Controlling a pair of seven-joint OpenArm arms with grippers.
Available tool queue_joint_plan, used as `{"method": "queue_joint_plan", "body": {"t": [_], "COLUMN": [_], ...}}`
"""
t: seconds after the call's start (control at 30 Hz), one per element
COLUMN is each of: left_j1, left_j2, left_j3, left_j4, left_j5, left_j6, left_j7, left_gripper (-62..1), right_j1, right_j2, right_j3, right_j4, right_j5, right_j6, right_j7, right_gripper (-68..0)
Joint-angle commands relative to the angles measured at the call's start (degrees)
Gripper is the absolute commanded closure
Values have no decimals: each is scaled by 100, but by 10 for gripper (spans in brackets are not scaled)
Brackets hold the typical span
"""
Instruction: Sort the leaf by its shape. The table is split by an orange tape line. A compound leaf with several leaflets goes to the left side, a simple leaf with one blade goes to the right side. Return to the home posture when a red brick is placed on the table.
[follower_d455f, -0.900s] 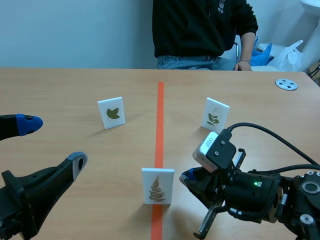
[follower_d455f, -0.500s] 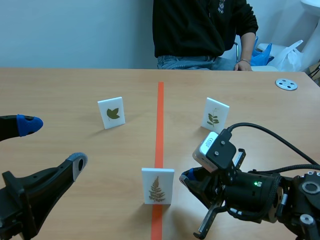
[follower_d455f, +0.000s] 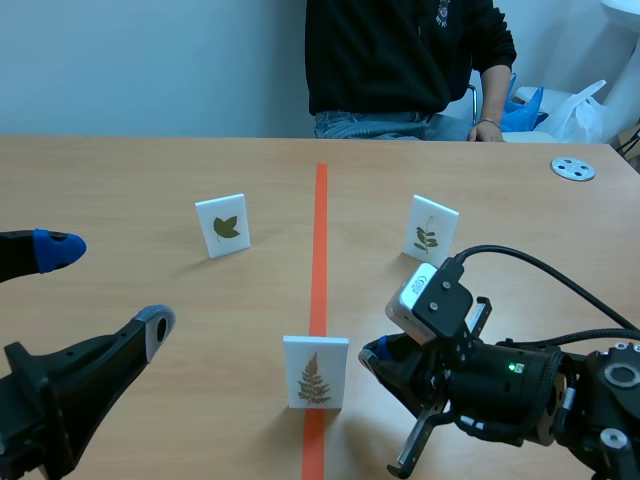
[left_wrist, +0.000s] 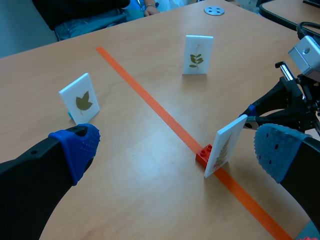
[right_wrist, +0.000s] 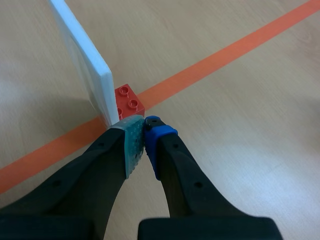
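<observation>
A white card with a fern-like compound leaf (follower_d455f: 315, 372) stands on the orange tape line (follower_d455f: 320, 230) near the front. At its back a red brick (left_wrist: 204, 155) touches its foot. My right gripper (follower_d455f: 375, 352) is just right of this card, shut on nothing. In the right wrist view the right gripper (right_wrist: 144, 135) has its tips meeting right at the red brick (right_wrist: 129, 101), beside the card's edge (right_wrist: 82, 60). My left gripper (follower_d455f: 105, 288) hangs open at the front left, apart from the cards. A simple-leaf card (follower_d455f: 222, 227) stands left of the tape. A card with a leaflet sprig (follower_d455f: 430, 230) stands right of it.
A person sits across the table, one hand (follower_d455f: 487, 128) resting at the far edge. A grey disc (follower_d455f: 572, 168) lies at the far right. In the left wrist view the fern card (left_wrist: 225, 150) stands ahead of the right pad (left_wrist: 277, 155).
</observation>
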Motion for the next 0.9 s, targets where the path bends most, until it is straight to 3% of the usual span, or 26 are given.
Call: {"method": "queue_joint_plan", "body": {"t": [0.0, 0.23, 0.47, 0.87], "left_j1": [11, 11, 11, 11], "left_j2": [28, 28, 28, 28], "left_j3": [15, 15, 15, 15], "left_j4": [83, 83, 83, 83], "left_j5": [-55, -55, -52, -52], "left_j6": [-11, -11, -11, -11], "left_j7": [-70, -42, -31, -31], "left_gripper": [-623, -623, -623, -623], "right_j1": [92, -98, -748, -2503], "right_j2": [105, 260, 437, 496], "right_j3": [52, 181, 726, 2463], "right_j4": [155, 575, 1287, 2942], "right_j5": [59, 92, 339, 1099], "right_j6": [42, 114, 155, 170], "right_j7": [83, 44, -96, -586], "right_gripper": [-11, -11, -11, -11]}}
